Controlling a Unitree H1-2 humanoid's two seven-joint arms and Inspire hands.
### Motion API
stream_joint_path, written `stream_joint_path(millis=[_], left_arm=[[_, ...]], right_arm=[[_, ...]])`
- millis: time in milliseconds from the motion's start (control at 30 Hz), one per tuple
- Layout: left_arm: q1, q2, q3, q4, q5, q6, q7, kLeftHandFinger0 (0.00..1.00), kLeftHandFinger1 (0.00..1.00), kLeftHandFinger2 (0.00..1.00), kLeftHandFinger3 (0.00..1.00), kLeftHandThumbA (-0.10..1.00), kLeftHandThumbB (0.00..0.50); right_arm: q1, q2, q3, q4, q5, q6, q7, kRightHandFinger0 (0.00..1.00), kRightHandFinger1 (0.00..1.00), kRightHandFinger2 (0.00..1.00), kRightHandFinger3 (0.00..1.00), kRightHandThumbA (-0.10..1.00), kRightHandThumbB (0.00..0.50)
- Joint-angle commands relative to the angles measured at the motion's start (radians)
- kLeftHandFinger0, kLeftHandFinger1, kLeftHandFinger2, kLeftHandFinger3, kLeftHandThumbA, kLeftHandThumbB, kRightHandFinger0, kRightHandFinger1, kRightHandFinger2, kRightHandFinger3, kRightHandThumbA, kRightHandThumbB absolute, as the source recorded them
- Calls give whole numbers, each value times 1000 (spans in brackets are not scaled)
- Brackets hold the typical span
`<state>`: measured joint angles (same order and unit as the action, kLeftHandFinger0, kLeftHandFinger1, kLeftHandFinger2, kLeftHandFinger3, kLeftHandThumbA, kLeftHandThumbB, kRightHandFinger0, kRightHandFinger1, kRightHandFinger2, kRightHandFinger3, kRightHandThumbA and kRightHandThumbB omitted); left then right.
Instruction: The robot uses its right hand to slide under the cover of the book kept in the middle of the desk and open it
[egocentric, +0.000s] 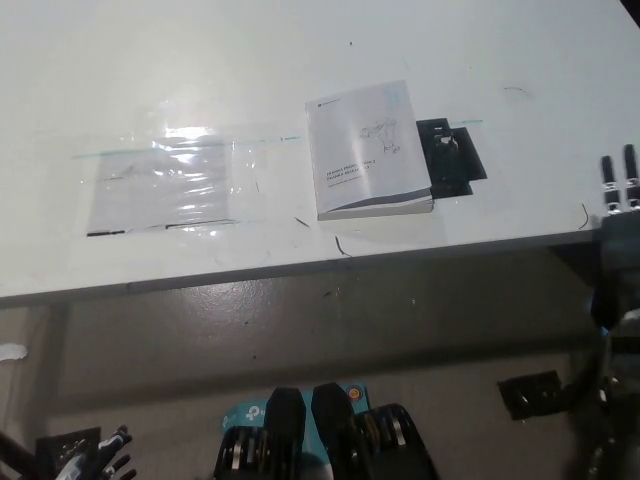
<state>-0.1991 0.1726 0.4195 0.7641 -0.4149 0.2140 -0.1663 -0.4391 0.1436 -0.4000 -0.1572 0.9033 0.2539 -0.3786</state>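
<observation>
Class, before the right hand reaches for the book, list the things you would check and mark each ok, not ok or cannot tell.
1. Book closed, flat on the desk: ok.
2. Book's cover free, nothing on it: ok.
3. Right hand in view at the desk's right edge: ok.
4. Right hand at the cover's edge: not ok, far off.
5. Right hand's fingers open: cannot tell.
6. Left hand low, away from the book: ok.

You've got the white paperback book (366, 150) shut, lying flat on the table (300, 60), cover up with dark print and a small sketch, tilted slightly, page edges facing the near edge
</observation>
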Motion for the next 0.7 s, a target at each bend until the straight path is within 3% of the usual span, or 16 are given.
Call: stream_joint_path(millis=[0, 133, 167, 267, 367, 533, 567, 600, 667], left_arm=[[-14, 19, 8, -1, -19, -28, -15, 1000, 1000, 1000, 1000, 841, 455], [-13, 22, -8, 0, -1, -33, -14, 1000, 1000, 1000, 1000, 898, 465], [-9, 20, -7, -7, -1, -32, -8, 1000, 1000, 1000, 1000, 877, 472], [-11, 24, -4, 6, -9, -30, -19, 1000, 1000, 1000, 1000, 876, 448], [-5, 18, -2, -9, -10, -31, -13, 1000, 1000, 1000, 1000, 853, 459], [-1, 18, -4, -13, -9, -27, -11, 1000, 1000, 1000, 1000, 873, 442], [2, 17, -3, -9, -12, -49, -24, 1000, 1000, 1000, 1000, 863, 410], [2, 17, -3, -8, -12, -52, -26, 1000, 1000, 1000, 1000, 863, 409], [1, 19, -11, -7, -2, -45, -17, 1000, 1000, 1000, 1000, 910, 406]], right_arm=[[-71, 5, 41, 63, -29, -15, 42, 943, 1000, 1000, 1000, 849, 0], [-99, 6, 48, 116, -20, -21, 56, 949, 1000, 1000, 1000, 840, 0], [-121, 7, 53, 155, -26, -25, 61, 911, 1000, 1000, 1000, 820, 0], [-146, 5, 65, 201, -39, -29, 75, 942, 1000, 1000, 1000, 812, 0], [-170, 3, 77, 244, -63, -33, 78, 931, 1000, 1000, 1000, 814, 0], [-206, -6, 94, 313, -96, -30, 90, 900, 1000, 1000, 1000, 857, 0], [-219, -8, 97, 340, -104, -28, 90, 890, 1000, 1000, 1000, 857, 0], [-221, -8, 96, 345, -106, -28, 91, 889, 1000, 1000, 1000, 857, 0], [-244, -9, 97, 392, -111, -32, 100, 950, 1000, 1000, 1000, 846, 0]])
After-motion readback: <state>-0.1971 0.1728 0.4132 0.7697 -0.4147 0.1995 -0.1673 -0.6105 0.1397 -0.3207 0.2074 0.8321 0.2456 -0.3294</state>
